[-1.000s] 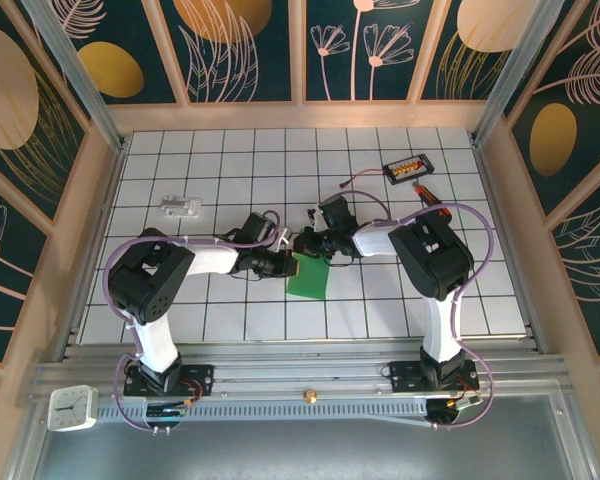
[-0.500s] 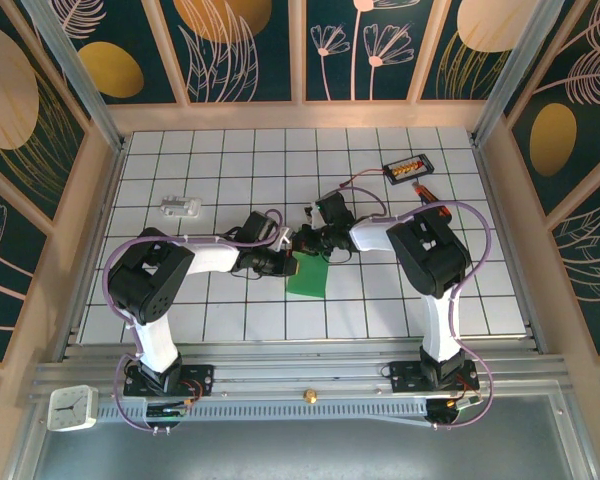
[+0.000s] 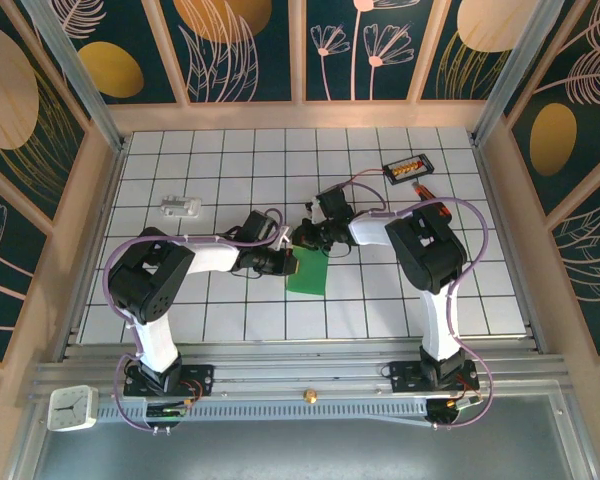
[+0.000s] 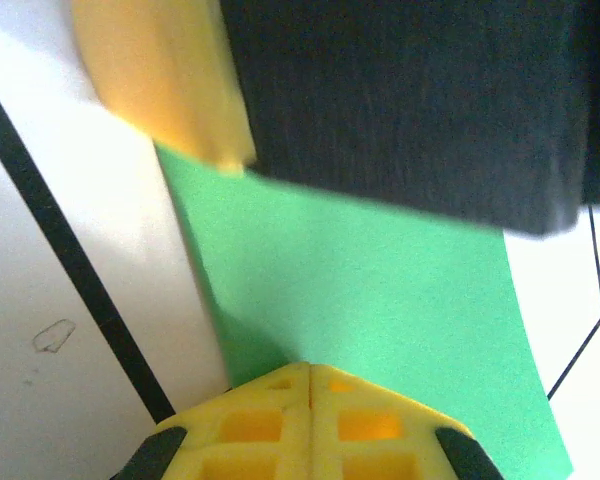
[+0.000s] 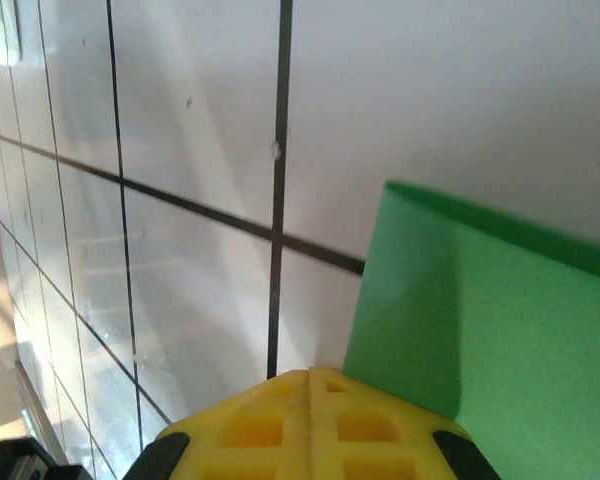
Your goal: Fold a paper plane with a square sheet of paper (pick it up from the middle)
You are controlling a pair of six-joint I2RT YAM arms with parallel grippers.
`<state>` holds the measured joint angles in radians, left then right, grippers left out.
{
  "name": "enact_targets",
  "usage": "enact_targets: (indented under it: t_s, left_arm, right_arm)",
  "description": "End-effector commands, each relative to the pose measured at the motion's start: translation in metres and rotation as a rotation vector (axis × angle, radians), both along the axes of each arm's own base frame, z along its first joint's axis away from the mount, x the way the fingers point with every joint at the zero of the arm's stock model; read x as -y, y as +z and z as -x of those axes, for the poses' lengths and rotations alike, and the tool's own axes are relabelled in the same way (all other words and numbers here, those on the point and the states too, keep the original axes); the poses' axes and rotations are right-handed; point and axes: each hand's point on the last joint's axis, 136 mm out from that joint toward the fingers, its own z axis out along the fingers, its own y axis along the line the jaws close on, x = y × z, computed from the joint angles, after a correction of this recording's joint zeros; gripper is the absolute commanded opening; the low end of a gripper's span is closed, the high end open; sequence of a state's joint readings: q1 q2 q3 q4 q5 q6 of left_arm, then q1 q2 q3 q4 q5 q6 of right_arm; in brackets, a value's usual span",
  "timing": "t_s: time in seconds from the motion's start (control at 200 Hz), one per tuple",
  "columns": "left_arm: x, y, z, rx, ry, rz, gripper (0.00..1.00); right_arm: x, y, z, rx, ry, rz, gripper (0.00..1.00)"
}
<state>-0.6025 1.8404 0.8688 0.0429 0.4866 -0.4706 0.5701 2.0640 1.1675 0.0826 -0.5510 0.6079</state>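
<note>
Paper (image 3: 307,274) lies flat on the tiled table (image 3: 480,290), folded to a green rectangle slightly askew to the grid. All places below are relative to the paper.

Left gripper (image 3: 290,262): at the paper's far-left edge, arm coming in from the left. Left wrist view: yellow fingertips (image 4: 280,400) pressed together with no gap, sitting over the paper (image 4: 380,290) just inside its left edge. Can't tell if they touch the sheet or pinch any of it. A blurred black block (image 4: 410,100) with a yellow piece hangs over the paper's far part.

Right gripper (image 3: 302,243): just beyond the paper's far-left corner, arm coming in from the right. Right wrist view: jaws closed, tips (image 5: 310,380) together at the paper's (image 5: 480,330) edge, one paper corner just ahead of them, and white tile on the other side. A shadow falls on the green next to the tips. Nothing visibly clamped; contact is unclear.

The two grippers sit close together at that same far-left corner.

Elsewhere: black box (image 3: 408,168) with orange parts lies well off to the paper's far right, screwdriver (image 3: 427,197) just on the near side of the box. Small white part (image 3: 180,207) sits well off to the paper's far left.
</note>
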Motion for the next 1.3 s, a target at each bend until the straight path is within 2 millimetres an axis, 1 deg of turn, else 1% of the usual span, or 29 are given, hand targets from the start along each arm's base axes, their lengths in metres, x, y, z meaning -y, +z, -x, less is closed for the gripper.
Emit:
enact_targets:
  t_s: [0.0, 0.15, 0.365, 0.52, 0.716, 0.976, 1.176, 1.246, 1.296]
  left_arm:
    - [-0.061, -0.076, 0.079, -0.283, -0.027, -0.308, 0.00]
    - [-0.060, -0.077, 0.081, -0.284, -0.033, -0.313, 0.00]
    - [-0.061, -0.079, 0.086, -0.292, -0.038, -0.317, 0.00]
    - [-0.063, -0.080, 0.088, -0.293, -0.039, -0.324, 0.00]
    - [-0.064, -0.080, 0.091, -0.298, -0.041, -0.328, 0.00]
    - [-0.064, -0.081, 0.093, -0.301, -0.043, -0.327, 0.00]
    - [-0.064, -0.081, 0.093, -0.298, -0.043, -0.324, 0.00]
    - [-0.063, -0.080, 0.092, -0.295, -0.043, -0.322, 0.00]
    - [-0.063, -0.081, 0.092, -0.296, -0.042, -0.322, 0.00]
  right_arm:
    - [0.042, -0.027, -0.047, 0.080, -0.141, 0.139, 0.00]
    - [0.042, -0.029, -0.054, 0.081, -0.143, 0.151, 0.00]
    - [0.049, -0.032, -0.068, 0.080, -0.175, 0.163, 0.00]
    - [0.052, -0.029, -0.080, 0.090, -0.192, 0.164, 0.00]
    - [0.057, -0.033, -0.091, 0.083, -0.209, 0.174, 0.00]
    - [0.064, -0.029, -0.107, 0.093, -0.241, 0.170, 0.00]
    - [0.075, -0.019, -0.124, 0.111, -0.270, 0.158, 0.00]
    - [0.077, -0.011, -0.131, 0.122, -0.275, 0.145, 0.00]
    - [0.081, -0.001, -0.136, 0.139, -0.281, 0.133, 0.00]
